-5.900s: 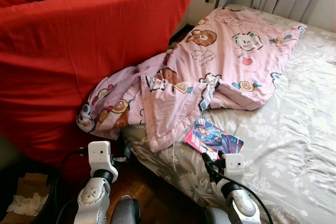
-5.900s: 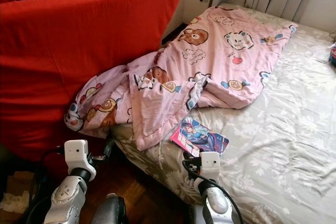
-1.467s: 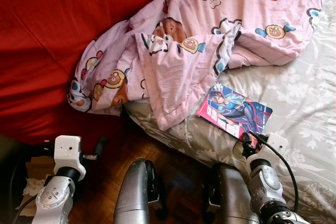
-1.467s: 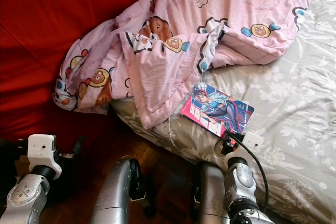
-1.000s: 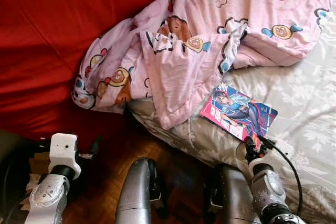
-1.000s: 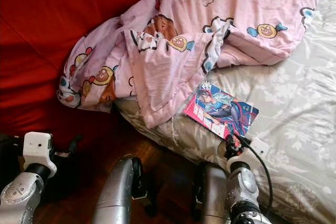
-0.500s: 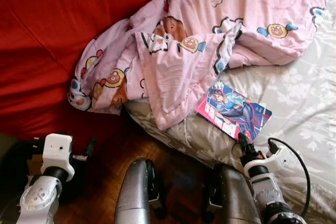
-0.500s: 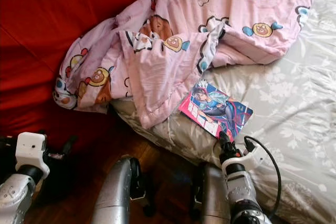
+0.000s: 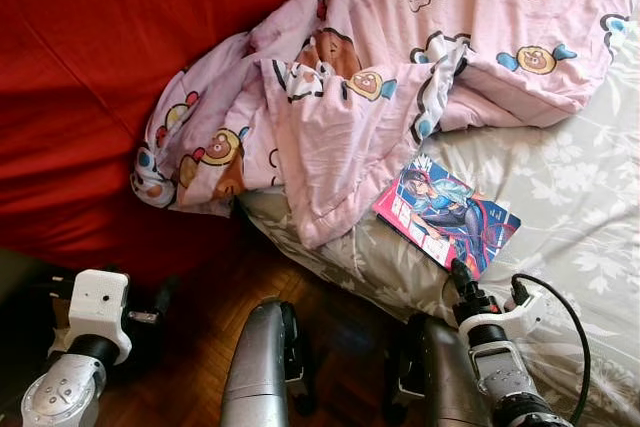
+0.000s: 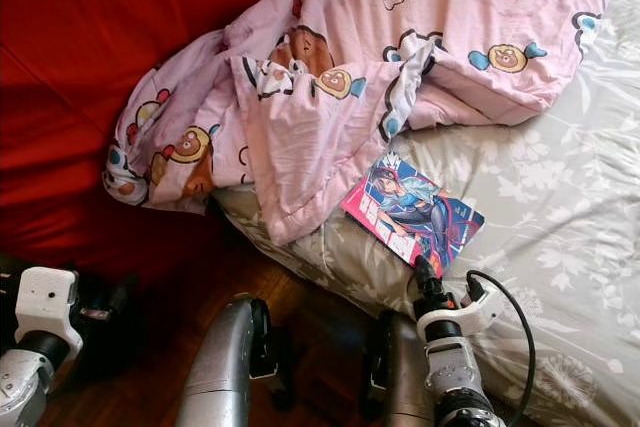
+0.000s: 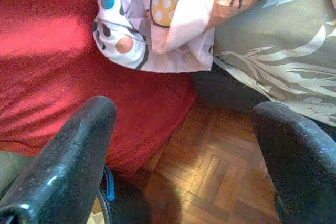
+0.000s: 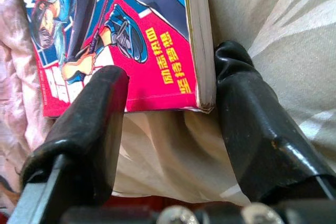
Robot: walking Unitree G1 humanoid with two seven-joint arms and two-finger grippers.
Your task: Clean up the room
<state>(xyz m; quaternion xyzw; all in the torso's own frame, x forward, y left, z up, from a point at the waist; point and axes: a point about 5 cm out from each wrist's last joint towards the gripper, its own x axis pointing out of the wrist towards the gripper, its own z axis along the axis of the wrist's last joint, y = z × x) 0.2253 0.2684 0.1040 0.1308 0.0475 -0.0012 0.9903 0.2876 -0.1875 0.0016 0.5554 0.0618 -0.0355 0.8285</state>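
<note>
Comic book [image 12: 131, 40] on bed [image 9: 580, 207], its near corner between right gripper [image 12: 173, 103] jaws, spread apart, one touching its edge.

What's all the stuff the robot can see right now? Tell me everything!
Comic book: one, pink and blue cover, flat on the bed near its edge.
Blanket: one, pink with cartoon bears, crumpled on the bed, one end hanging over the side.
Bed sheet: one, grey with pale leaf print, covering the bed.
Red cushion: one, big, standing beside the bed on the robot's left.
Wooden floor: brown parquet, between cushion and bed.
Right gripper: one, black, jaws open with one on each side of the comic book's near corner.
Left gripper: one, black, jaws open, low over the floor by the cushion.
Robot legs: two, silver, at the bed's edge.
</note>
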